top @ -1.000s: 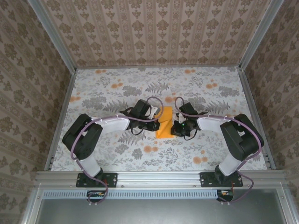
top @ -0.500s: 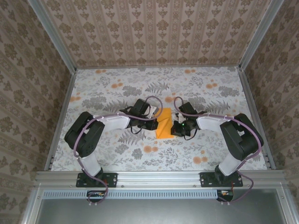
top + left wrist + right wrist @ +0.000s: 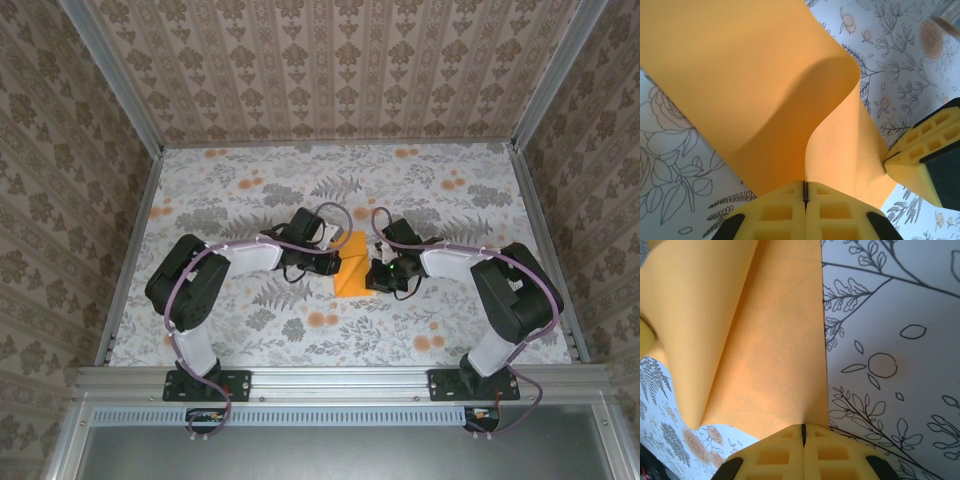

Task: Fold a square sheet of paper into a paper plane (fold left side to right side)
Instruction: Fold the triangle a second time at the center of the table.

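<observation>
Floral table point(image 3: 230, 200): orange sheet point(image 3: 350, 276) (curled) runs near-to-far.

From above, the paper point(image 3: 350, 268) is partly covered by both wrists, and its creases are too small to read. Left wrist cam: paper runs off top & left edges. The strip nipped by the left gripper point(image 3: 805, 192) is hidden btwn its pressed-together fingers, which are cut by the bottom edge. A yellow finger point(image 3: 920, 160) is cut by the right edge. Grey blur point(image 3: 947, 15) in the top-right corner, unidentifiable. Right wrist cam: paper runs off top & left, and the right gripper point(image 3: 802, 432) is cut at the bottom. Pale yellow blur point(image 3: 646, 340) at left edge, can't tell what.
</observation>
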### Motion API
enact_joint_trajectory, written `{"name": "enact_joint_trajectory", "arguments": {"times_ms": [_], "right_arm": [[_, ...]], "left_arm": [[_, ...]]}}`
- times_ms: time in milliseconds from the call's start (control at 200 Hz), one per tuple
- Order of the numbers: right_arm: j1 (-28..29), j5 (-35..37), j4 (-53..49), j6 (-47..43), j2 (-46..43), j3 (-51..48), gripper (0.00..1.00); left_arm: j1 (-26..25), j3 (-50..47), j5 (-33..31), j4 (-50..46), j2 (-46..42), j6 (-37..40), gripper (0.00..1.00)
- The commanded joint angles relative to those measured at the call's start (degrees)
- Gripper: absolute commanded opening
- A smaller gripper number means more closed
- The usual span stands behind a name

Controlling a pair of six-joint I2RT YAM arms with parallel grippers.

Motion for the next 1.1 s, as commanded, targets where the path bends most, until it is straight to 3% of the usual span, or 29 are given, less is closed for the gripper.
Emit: {"name": "enact_joint_trajectory", "arguments": {"times_ms": [0, 840, 1095], "right_arm": [[0.4, 2.4, -4.3, -1.0, 1.8, 0.3, 0.06], [0.4, 2.3, -5.3, -1.8, 1.9, 0.6, 0.06], [0.4, 2.8, -5.9, -1.8, 2.1, 0.9, 0.06]], "left_arm": [[0.5, 1.7, 1.3, -1.6, 1.8, 1.9, 0.00], [0.6, 4.3, 1.0, -5.1, 5.1, 4.4, 0.00], [0.5, 2.2, 1.0, -2.8, 1.9, 4.9, 0.00]]}}
